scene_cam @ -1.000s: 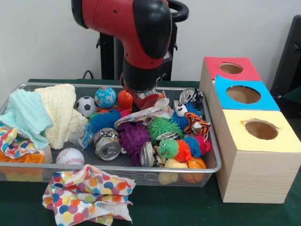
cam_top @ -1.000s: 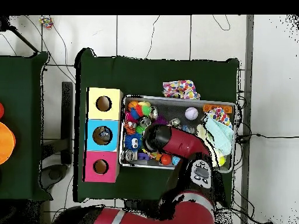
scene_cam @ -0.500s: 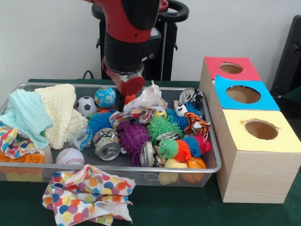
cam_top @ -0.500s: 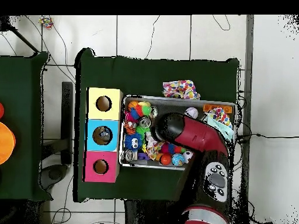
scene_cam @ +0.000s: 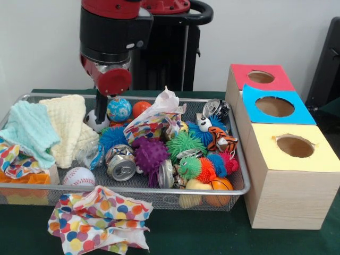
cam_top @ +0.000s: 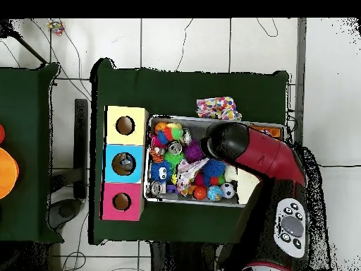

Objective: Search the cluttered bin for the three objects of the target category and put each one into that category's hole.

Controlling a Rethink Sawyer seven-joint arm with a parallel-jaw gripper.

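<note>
The silver wire-mesh bin is full of balls, spiky toys, crushed cans and cloths; it also shows in the overhead view. The round hole in the blue-topped box is the middle one of three boxes beside the bin, and shows in the overhead view with something dark inside. My gripper hangs high over the bin's middle, nearer the front than a soccer ball and a globe ball. In the overhead view the arm hides it. Nothing shows held in it.
A red-topped box and a yellow-topped box flank the blue one. A crumpled colourful wrapper stands mid-bin. Yellow and teal cloths fill the bin's left. A polka-dot cloth lies in front of the bin.
In the front view my arm has swung left across the bin, from in front of the orange ball to in front of the soccer ball. The colourful wrapper has been pulled up and now stands higher.
</note>
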